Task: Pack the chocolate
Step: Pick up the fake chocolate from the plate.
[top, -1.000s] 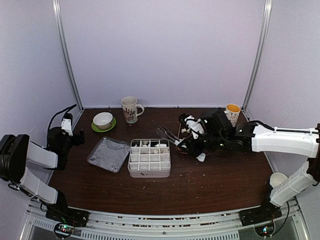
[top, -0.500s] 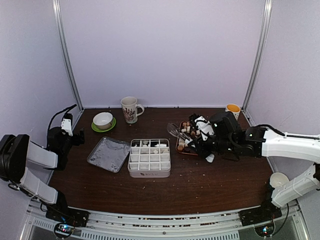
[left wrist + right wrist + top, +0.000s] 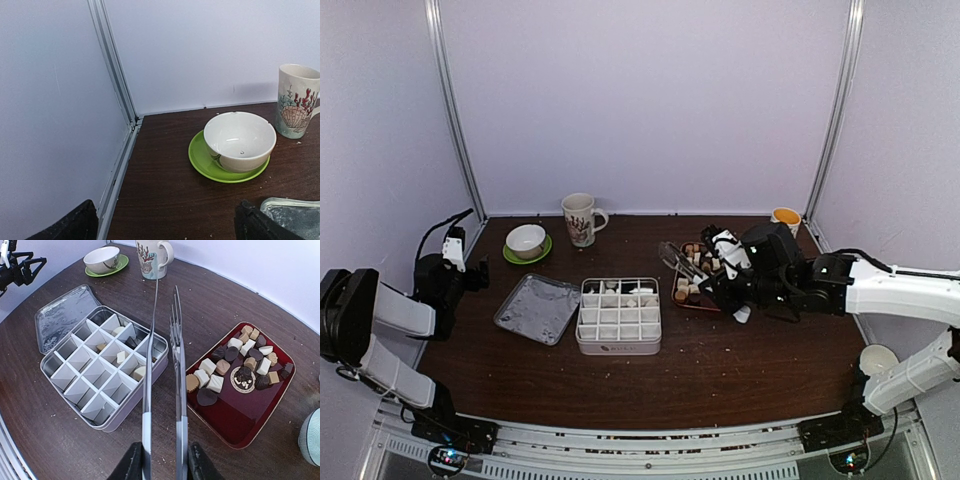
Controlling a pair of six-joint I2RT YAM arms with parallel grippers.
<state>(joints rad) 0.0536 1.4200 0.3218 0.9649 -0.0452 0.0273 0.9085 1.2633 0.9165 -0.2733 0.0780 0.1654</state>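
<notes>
Several dark, tan and white chocolates (image 3: 235, 360) lie on a red tray (image 3: 240, 417), which stands right of the box in the top view (image 3: 692, 300). A grey divided box (image 3: 131, 412) (image 3: 618, 344) holds a few chocolates (image 3: 120, 356) in its far compartments. My right gripper (image 3: 162, 460) (image 3: 718, 290) is shut on the handles of metal tongs (image 3: 176, 355) (image 3: 673, 258). The tong tips are apart and empty, in the air between box and tray. My left gripper (image 3: 165, 230) is open and empty at the far left.
The box lid (image 3: 538, 307) lies left of the box. A white bowl on a green saucer (image 3: 240, 140) (image 3: 526, 240) and a patterned mug (image 3: 580, 218) stand at the back. A yellow-filled cup (image 3: 785, 222) is at the back right, and a white cup (image 3: 875, 358) is at the right edge.
My right arm has drawn back a little to the right with the tongs. The left arm has not moved.
</notes>
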